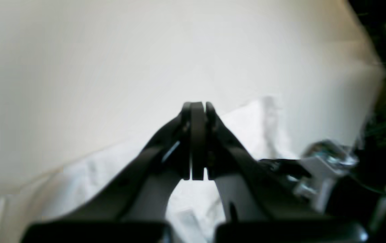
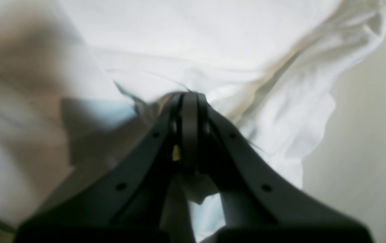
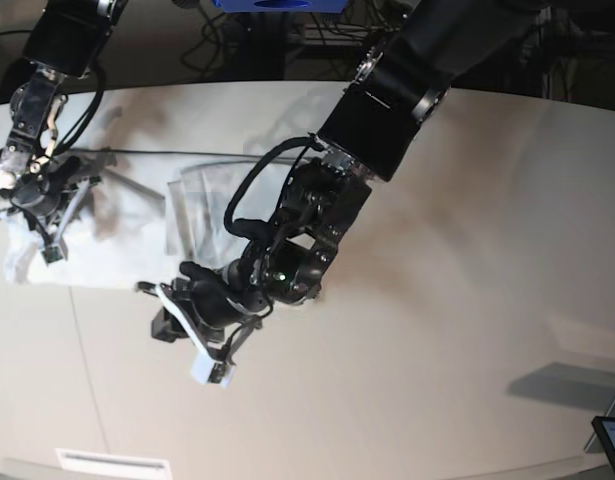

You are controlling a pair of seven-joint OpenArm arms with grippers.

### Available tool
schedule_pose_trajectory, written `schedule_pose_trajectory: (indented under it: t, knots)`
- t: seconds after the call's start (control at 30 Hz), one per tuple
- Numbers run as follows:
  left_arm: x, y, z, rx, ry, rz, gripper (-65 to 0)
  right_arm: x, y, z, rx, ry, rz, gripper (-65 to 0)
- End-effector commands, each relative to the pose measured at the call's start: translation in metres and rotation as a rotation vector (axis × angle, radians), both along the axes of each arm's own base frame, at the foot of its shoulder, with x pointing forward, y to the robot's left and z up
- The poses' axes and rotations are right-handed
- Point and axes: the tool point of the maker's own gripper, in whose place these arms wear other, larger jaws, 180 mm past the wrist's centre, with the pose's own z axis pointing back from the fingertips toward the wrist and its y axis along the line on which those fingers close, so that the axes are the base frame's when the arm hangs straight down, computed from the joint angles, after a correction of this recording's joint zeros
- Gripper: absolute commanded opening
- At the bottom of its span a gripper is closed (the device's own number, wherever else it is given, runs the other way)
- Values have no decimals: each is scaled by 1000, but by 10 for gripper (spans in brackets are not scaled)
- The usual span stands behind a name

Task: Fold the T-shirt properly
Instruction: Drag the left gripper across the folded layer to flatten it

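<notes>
T-shirt (image 3: 117, 215) lies rumpled at the frame's left; both pincers are pressed together.
I'd lift with the right pincer (image 2: 189, 96), seemingly pinching cloth, while the left pincer (image 1: 198, 104) hovers empty over the tabletop (image 3: 467, 300).

The soft, wrinkled cotton T-shirt (image 2: 233, 50) is plain white, with no print (its folds shade to grey and tan). The smooth tabletop (image 3: 467, 300) is off-white. Both matte plastic grippers, left (image 1: 198, 111) and right (image 2: 189, 101), are black.
</notes>
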Motion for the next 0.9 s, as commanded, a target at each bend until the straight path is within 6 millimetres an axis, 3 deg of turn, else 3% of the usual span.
schedule_pose_trajectory:
  t: [0.0, 0.1, 0.3, 0.47, 0.7, 0.87]
  knots:
    - [-5, -6, 16, -28, -25, -18, -650, 4, 1, 5, 0, -10, 19, -640]
    - [-25, -4, 5, -21, 43, -15, -650, 4, 1, 4, 1, -8, 19, -640]
    - [-36, 18, -29, 25, 124, 38, -650, 4, 1, 4, 1, -8, 19, -640]
    - [-49, 13, -27, 9, 128, 21, -650, 4, 1, 4, 1, -8, 19, -640]
    - [-65, 15, -76, 73, 245, 15, -650, 4, 1, 4, 1, -8, 19, -640]
    - [-73, 7, -74, 80, 235, -19, -650, 4, 2, 4, 2, -10, 19, -640]
